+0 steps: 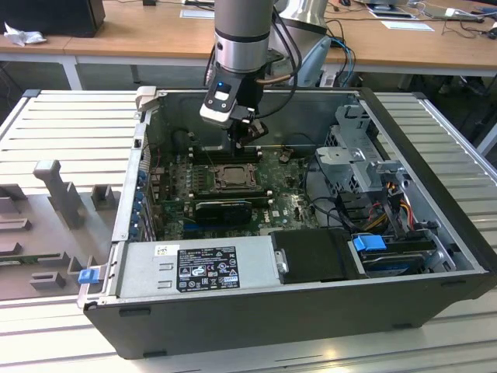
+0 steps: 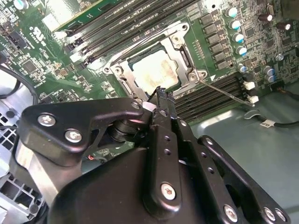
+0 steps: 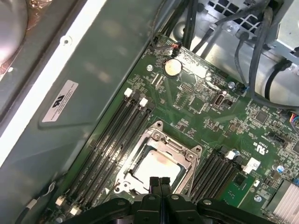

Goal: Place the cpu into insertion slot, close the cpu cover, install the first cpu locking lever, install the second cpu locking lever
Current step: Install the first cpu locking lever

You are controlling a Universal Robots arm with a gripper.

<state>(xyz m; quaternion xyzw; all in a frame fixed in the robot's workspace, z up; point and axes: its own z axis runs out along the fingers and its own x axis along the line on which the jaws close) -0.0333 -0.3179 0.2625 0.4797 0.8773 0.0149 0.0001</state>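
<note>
Desks (image 1: 140,35) back case (image 1: 311,311); both wrist views show cpu (image 3: 156,169).

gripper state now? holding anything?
Gripper: closed, nothing visibly held, tips over the edge of the thin square silvery metal cpu cover.

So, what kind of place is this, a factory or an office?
Most likely a robotics lab or test workshop: a grey cylindrical robot arm reaches into an open black metal computer case lying on a ribbed silver metal table, with wooden desks carrying cables behind.

Silver-grey arm (image 1: 242,31), black screw-studded tool (image 3: 159,180)
</note>
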